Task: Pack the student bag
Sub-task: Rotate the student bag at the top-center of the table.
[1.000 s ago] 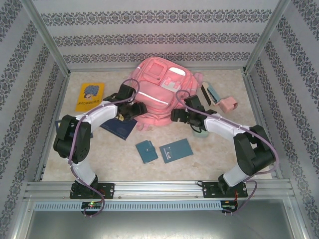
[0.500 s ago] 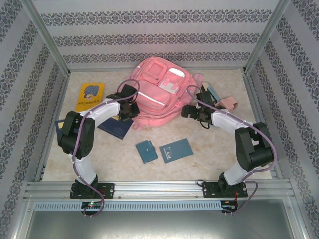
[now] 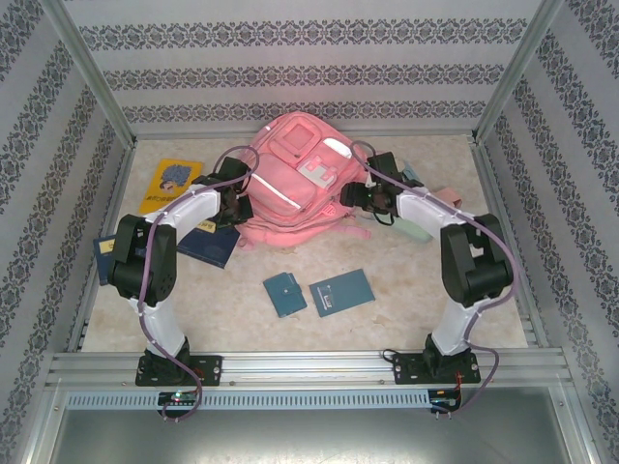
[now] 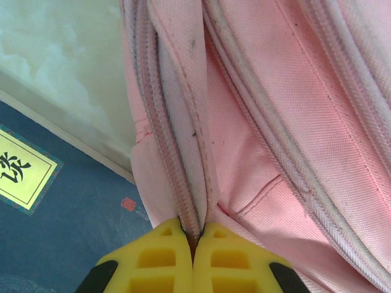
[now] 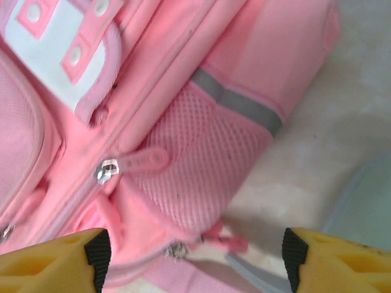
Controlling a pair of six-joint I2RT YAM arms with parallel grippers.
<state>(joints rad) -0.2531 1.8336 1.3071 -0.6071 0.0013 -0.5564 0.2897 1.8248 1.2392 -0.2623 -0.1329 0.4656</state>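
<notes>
Pink student bag (image 3: pixel 295 184), mesh pocket (image 5: pixel 201 159) — left gripper (image 4: pixel 194 229) pinches seam (image 4: pixel 177 183); right gripper (image 5: pixel 197 250) agape.

The student bag (image 3: pixel 295 193) is pink with a white stripe, and its mesh pocket (image 5: pixel 201 159) has a grey band. The booklet (image 3: pixel 174 184) is yellow. The square notebook (image 3: pixel 284 295) is teal. The walls (image 3: pixel 309 72) carry grey floral stripes.

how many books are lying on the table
5: yellow book far left; dark blue book under the left arm; blue book at the left edge; two teal notebooks before the student bag. Others may be hidden.
</notes>
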